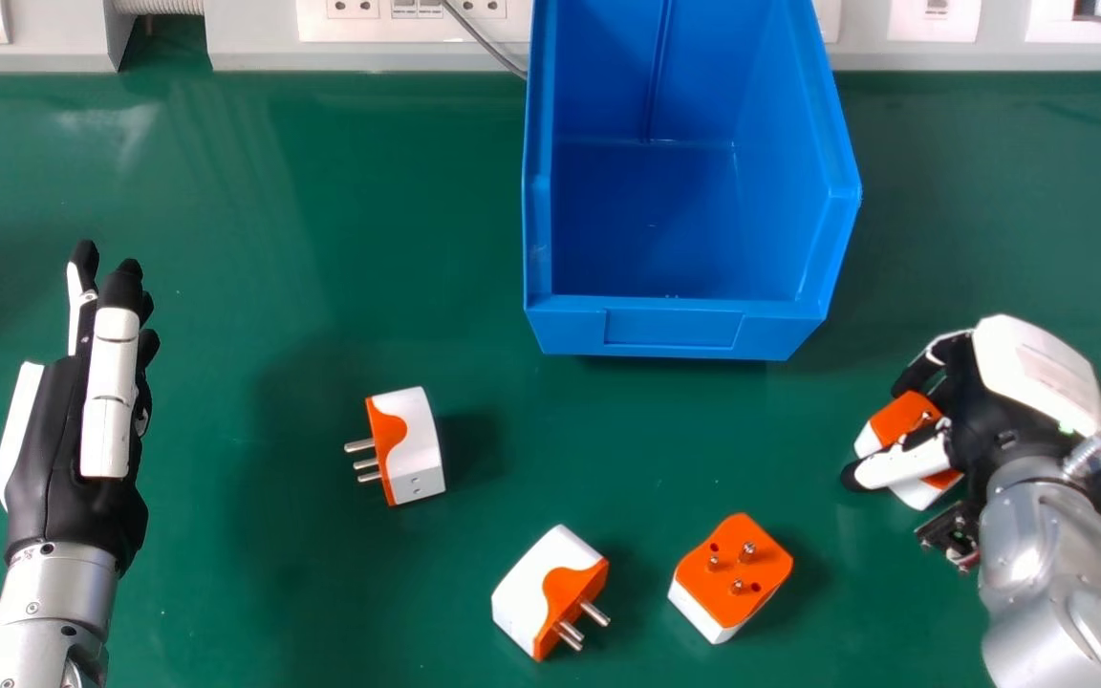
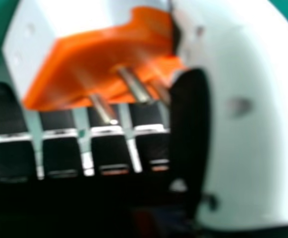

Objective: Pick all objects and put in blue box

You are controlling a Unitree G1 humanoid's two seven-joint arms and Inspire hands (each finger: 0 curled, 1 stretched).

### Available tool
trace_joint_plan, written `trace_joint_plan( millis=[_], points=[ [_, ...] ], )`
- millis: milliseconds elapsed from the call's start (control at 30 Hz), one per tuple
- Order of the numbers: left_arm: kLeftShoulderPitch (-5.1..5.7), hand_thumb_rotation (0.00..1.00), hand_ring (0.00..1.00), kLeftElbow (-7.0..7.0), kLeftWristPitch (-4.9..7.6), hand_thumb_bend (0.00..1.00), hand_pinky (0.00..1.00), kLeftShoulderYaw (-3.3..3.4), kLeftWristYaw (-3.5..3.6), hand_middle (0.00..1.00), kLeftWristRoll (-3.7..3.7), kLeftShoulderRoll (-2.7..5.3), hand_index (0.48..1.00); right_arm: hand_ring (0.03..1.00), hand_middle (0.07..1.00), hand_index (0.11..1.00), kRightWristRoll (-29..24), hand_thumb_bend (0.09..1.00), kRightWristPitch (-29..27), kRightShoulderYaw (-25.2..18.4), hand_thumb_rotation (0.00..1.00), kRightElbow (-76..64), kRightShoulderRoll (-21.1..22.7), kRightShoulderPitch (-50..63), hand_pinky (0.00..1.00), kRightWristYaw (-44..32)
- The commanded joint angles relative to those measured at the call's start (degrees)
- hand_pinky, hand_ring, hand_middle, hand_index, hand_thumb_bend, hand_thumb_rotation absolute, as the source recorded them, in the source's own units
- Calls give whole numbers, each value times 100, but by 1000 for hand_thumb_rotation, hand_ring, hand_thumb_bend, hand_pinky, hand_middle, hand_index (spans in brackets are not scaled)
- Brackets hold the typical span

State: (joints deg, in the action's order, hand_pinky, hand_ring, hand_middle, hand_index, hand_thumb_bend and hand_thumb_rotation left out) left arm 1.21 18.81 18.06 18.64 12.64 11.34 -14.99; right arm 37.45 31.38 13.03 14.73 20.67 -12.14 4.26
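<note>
Three plugs [image 1: 409,444] lay on the green table [image 1: 226,239] near the blue box [image 1: 673,328]. The right hand [image 1: 990,411] was curled around another plug [image 1: 904,418], likely so it would not slip out. The left hand [image 1: 68,459] had straight fingers, maybe because it had no job.

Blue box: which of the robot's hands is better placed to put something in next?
Right, probably. The right hand has its fingers curled round an orange-and-white plug and is nearer the blue box. The left hand is empty and farther away.
</note>
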Motion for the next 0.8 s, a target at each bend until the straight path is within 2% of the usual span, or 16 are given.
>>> trace_joint_plan(
  millis=[0, 233, 433, 767],
  points=[
    [-77, 995, 1000, -108, 27, 569, 1000, 56, 32, 1000, 64, -106, 1000, 435, 524, 573, -173, 488, 99, -455, 1, 78, 20, 147, 321, 345],
    [-59, 973, 1000, -190, -37, 559, 1000, 58, 19, 1000, 38, -131, 1000, 425, 511, 566, -445, 489, -30, -681, 1, 1, -102, 209, 317, 489],
    [-64, 973, 1000, -197, -71, 559, 1000, 71, 27, 1000, 30, -152, 1000, 425, 511, 566, -401, 489, -107, -591, 1, 3, 30, 218, 317, 344],
    [-43, 929, 1000, -283, -150, 540, 1000, 62, -25, 1000, 11, -158, 1000, 420, 496, 559, -336, 489, -492, -503, 0, 257, 204, 245, 310, 405]
  ],
)
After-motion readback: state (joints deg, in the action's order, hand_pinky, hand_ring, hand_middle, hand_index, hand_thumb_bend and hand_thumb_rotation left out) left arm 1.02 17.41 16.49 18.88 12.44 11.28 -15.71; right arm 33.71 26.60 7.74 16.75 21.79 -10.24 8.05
